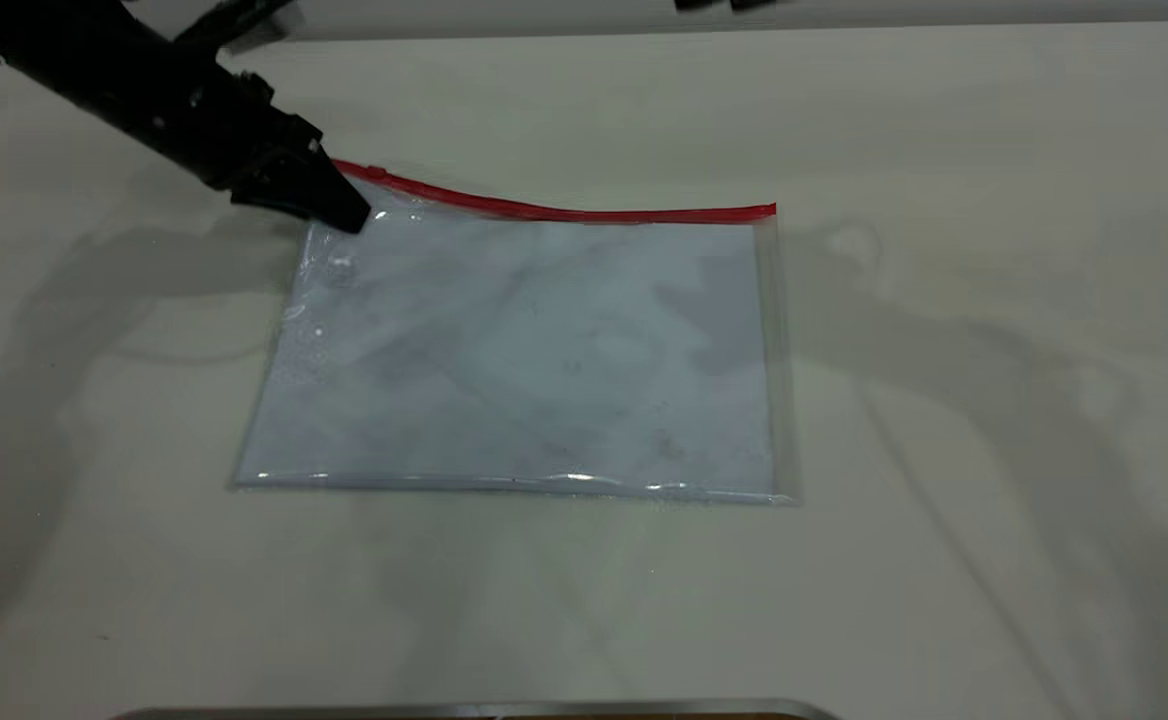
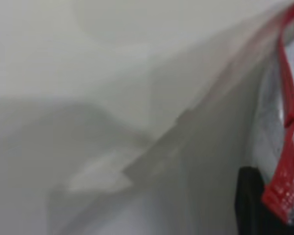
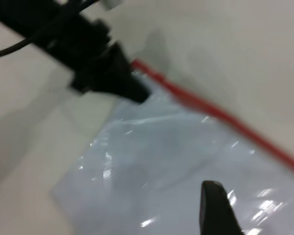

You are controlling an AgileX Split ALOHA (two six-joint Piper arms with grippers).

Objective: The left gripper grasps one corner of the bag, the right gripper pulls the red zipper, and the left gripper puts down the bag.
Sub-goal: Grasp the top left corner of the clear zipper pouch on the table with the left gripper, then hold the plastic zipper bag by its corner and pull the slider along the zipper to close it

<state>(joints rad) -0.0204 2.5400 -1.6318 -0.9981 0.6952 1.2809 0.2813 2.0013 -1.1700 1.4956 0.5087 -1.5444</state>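
The left gripper (image 1: pixel 349 212) was clamped on the corner of the bag (image 1: pixel 376 200), lifting the red zipper (image 1: pixel 584 212) beside its fingers, while the right gripper (image 3: pixel 255 208) hovered above, fingers spread, pull not yet begun.

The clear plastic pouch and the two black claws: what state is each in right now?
Clear plastic bag with white sheets: mostly flat on the table, far-left corner lifted.
Red zipper: raised at the left end, flat at the right.
Left gripper, black and blocky: shut on the bag's lifted corner.
Right gripper, black: hovering above the bag, jaws apart, holding nothing.
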